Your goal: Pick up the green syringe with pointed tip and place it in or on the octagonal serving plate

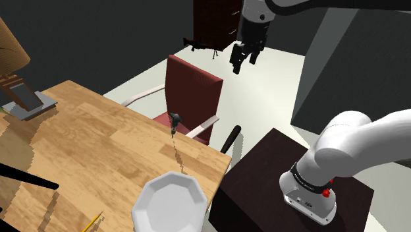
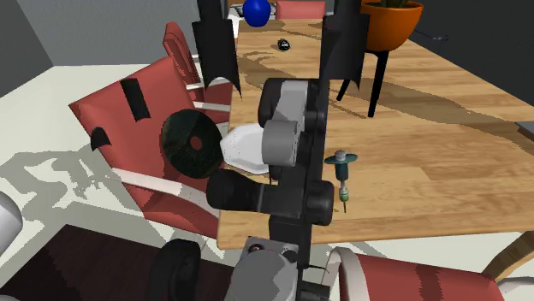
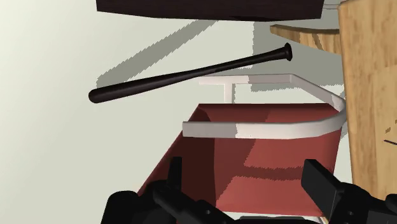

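High over the red chair (image 1: 194, 89), beyond the counter's (image 1: 99, 138) edge, the end effector (image 1: 244, 58) hangs with its fingers wide apart, holding nothing. The green syringe (image 1: 175, 122) sits just inside that edge, beside the chair. The white eight-sided plate (image 1: 170, 201) lies empty at the edge nearest the stand. My worry is that an off-centre descent nudges the slim syringe off the edge or clips the chair back.

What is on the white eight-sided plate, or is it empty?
Empty. The white octagonal plate is bare inside; the green pointed syringe sits apart from it on the wooden table.
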Motion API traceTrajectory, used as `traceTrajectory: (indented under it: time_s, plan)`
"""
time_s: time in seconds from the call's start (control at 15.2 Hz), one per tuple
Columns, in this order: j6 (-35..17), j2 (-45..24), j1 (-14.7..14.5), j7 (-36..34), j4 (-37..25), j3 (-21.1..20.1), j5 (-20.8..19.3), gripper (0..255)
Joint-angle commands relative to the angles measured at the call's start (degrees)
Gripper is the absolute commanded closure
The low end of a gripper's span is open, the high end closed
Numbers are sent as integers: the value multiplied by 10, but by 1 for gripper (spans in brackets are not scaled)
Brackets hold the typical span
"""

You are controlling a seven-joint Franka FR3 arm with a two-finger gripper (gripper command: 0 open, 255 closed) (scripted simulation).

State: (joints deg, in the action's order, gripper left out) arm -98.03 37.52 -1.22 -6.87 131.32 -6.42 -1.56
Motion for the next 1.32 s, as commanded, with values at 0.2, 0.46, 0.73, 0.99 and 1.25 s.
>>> traceTrajectory:
  time_s: [0.2, 0.46, 0.73, 0.99, 1.25]
  plan:
    - [-22, -61, -17, -63, -29, -50, 29, 0]
    - [-39, -119, -27, -111, -63, -89, 44, 0]
    - [-54, -184, -36, -161, -107, -126, 50, 0]
    - [-65, -255, -46, -212, -161, -161, 45, 0]
    - [-70, -334, -59, -266, -226, -192, 27, 0]
